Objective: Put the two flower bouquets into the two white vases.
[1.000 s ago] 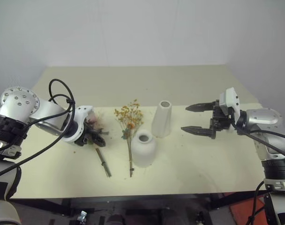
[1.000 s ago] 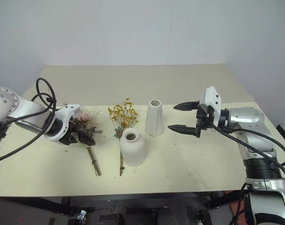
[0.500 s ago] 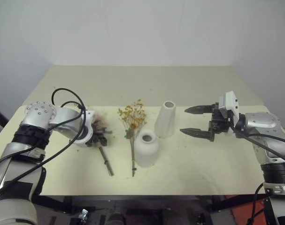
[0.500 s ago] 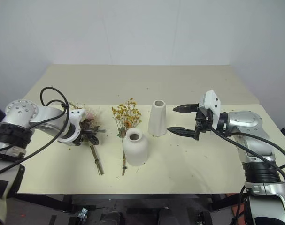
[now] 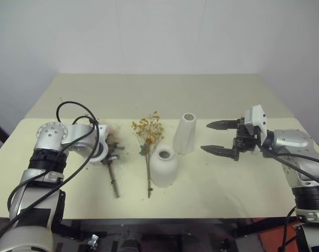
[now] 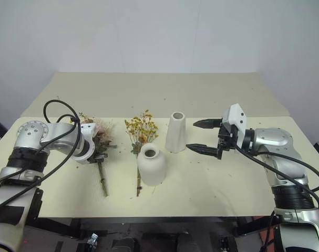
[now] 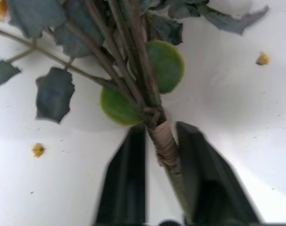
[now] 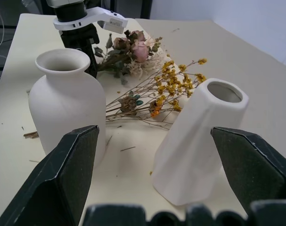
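The left gripper [image 7: 157,155] clamps the wrapped stems of the rose bouquet [image 6: 99,137] lying on the table [image 5: 212,94]. The right gripper [image 6: 203,136], fingers spread, hovers beside the tall vase [image 6: 174,132]; the yellow bouquet [image 6: 140,137] lies left of the round vase [image 6: 150,165].

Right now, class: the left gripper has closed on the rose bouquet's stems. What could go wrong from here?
The left gripper pinches the rose bouquet by its bound stems, so the heavy heads may droop or slip on lifting. The tall vase and the round vase have narrow mouths, and a misaimed stem could tip one. The yellow bouquet lies against the round vase.
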